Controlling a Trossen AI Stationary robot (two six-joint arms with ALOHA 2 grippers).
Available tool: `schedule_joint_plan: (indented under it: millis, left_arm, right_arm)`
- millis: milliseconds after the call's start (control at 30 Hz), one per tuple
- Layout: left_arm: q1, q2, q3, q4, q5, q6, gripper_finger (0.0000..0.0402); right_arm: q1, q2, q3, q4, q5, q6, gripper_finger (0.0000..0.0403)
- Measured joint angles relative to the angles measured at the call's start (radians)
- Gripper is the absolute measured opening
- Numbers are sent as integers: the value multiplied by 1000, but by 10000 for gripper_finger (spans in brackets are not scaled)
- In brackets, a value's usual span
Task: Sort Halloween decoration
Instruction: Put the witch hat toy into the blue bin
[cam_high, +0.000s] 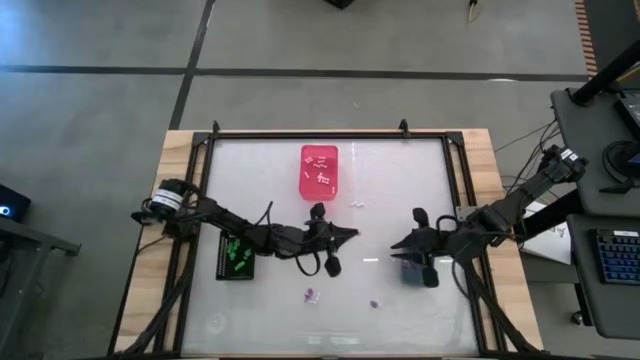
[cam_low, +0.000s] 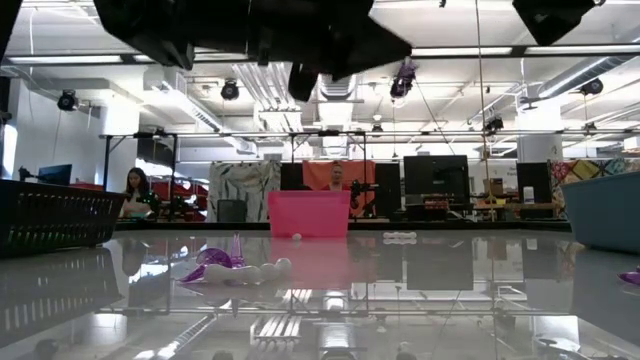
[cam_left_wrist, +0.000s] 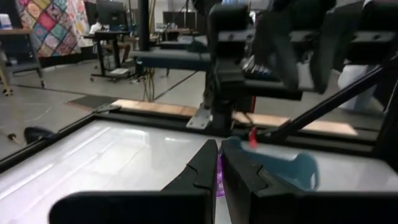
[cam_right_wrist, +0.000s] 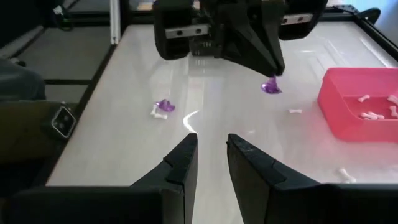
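A glossy white counter (cam_high: 270, 170) mirrors the ceiling lights, edged by black metal rails on pale bare wood. The pink bin (cam_high: 320, 170) looks like smooth, slightly translucent plastic. Small purple pieces (cam_right_wrist: 271, 86) appear shiny plastic. Both arms' hands have matt black plastic fingers (cam_right_wrist: 180, 165).
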Motion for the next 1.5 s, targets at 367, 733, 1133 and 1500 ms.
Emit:
schedule_joint_plan:
  millis: [367,733,1133,1500]
  left_arm:
    - [-35,1,64,0,0,1,0]
    - [-51,2,117,0,0,-5,0]
    - [-56,79,220,18,25,5,0]
    - [-58,275,494,-62,28,99,0]
  right_arm:
    - [48,-81,-33,83,-6,-67,79]
    - [73,-93,-33,158,-85,-136,79]
    - [151,-99,-33,218,-88,-156,79]
    - [174,-105,-33,229,-98,-180,79]
